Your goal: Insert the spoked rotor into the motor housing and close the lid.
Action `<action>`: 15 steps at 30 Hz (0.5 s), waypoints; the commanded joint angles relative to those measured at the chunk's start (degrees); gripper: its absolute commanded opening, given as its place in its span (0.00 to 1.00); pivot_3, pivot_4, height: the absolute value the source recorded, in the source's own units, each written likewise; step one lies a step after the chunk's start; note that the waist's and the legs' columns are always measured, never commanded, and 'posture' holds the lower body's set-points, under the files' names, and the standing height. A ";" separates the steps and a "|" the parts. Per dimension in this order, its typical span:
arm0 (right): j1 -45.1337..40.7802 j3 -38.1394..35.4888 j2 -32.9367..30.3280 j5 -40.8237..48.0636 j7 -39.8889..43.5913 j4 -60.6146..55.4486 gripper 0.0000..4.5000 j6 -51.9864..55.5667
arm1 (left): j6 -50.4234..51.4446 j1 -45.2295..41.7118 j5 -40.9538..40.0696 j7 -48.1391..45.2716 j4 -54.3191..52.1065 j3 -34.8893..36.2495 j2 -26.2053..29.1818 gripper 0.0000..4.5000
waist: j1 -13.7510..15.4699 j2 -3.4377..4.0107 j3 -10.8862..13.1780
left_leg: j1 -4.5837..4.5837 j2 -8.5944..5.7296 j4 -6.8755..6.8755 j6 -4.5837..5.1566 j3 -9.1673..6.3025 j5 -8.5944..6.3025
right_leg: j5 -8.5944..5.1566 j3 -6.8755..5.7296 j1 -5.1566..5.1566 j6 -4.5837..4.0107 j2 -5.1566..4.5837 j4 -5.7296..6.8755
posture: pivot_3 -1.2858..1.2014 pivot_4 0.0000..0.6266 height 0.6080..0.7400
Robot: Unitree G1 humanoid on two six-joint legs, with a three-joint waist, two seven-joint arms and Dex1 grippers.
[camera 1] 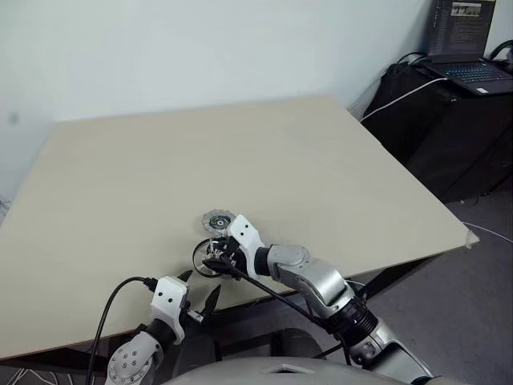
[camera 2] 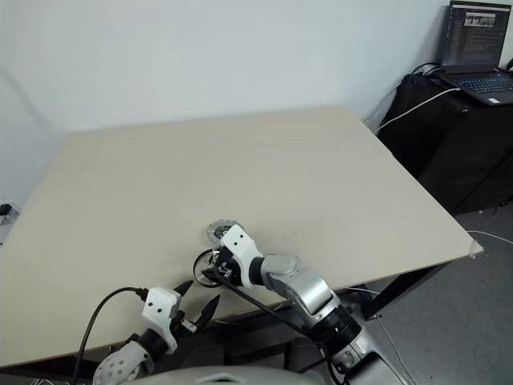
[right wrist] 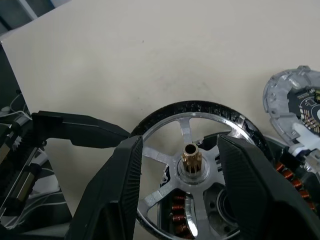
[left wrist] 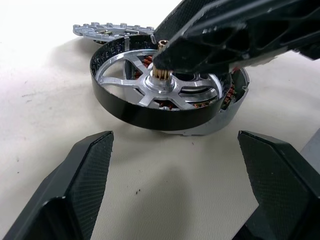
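We are seating the spoked rotor (left wrist: 157, 95): it is lying tilted, partly over the motor housing (left wrist: 231, 102) on the counter (camera 1: 321, 160). Our right end effector (right wrist: 190, 165) is hovering above its hub, fingers apart and gripping nothing. Our left end effector (left wrist: 175, 150) is waiting wide apart nearby. Next, we judge, comes pressing the rotor level, then fetching the lid (right wrist: 295, 100) just behind.

No legible txt anywhere
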 commanded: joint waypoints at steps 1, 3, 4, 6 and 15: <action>-0.64 -1.22 1.11 -1.07 0.35 0.34 0.43 -1.51 | -1.09 -0.41 -0.12 0.10 -0.54 0.05 -0.30 0.94 | 0.00 0.00 0.00 | 0.00 0.00 0.00 0.00 0.00 0.00 | 0.00 0.00 0.00 0.00 0.00 0.00 | 0.52 0.00 1.00; -0.50 -1.47 1.26 -1.52 0.44 0.56 0.29 -1.60 | -1.07 -0.38 -0.13 0.09 -0.65 0.02 -0.28 0.94 | 0.00 0.00 0.00 | 0.00 0.00 0.01 0.00 0.01 0.00 | 0.00 0.01 0.01 0.00 0.00 0.00 | 0.52 0.00 1.00; -0.43 -1.57 1.32 -1.70 0.50 0.63 0.21 -1.67 | -1.06 -0.36 -0.12 0.10 -0.69 0.01 -0.27 0.94 | 0.00 -0.01 0.00 | 0.00 0.00 0.01 0.00 0.01 0.00 | 0.00 0.01 0.01 0.00 0.00 0.00 | 0.52 0.00 1.00; -0.31 -1.82 1.50 -2.03 0.56 0.74 0.08 -1.68 | -1.03 -0.32 -0.13 0.10 -0.75 0.02 -0.26 0.94 | 0.00 -0.01 0.00 | 0.00 0.00 0.01 0.00 0.01 0.00 | 0.00 0.01 0.01 0.00 0.00 0.01 | 0.52 0.00 1.00; 1.07 -9.48 4.85 7.30 2.51 -4.01 0.02 4.49 | -1.04 0.04 -0.37 0.04 -1.03 0.15 -0.23 0.94 | 0.01 -0.02 -0.01 | 0.00 0.00 0.03 0.00 0.00 0.00 | 0.00 0.01 0.02 0.00 0.00 0.02 | 0.52 0.00 1.00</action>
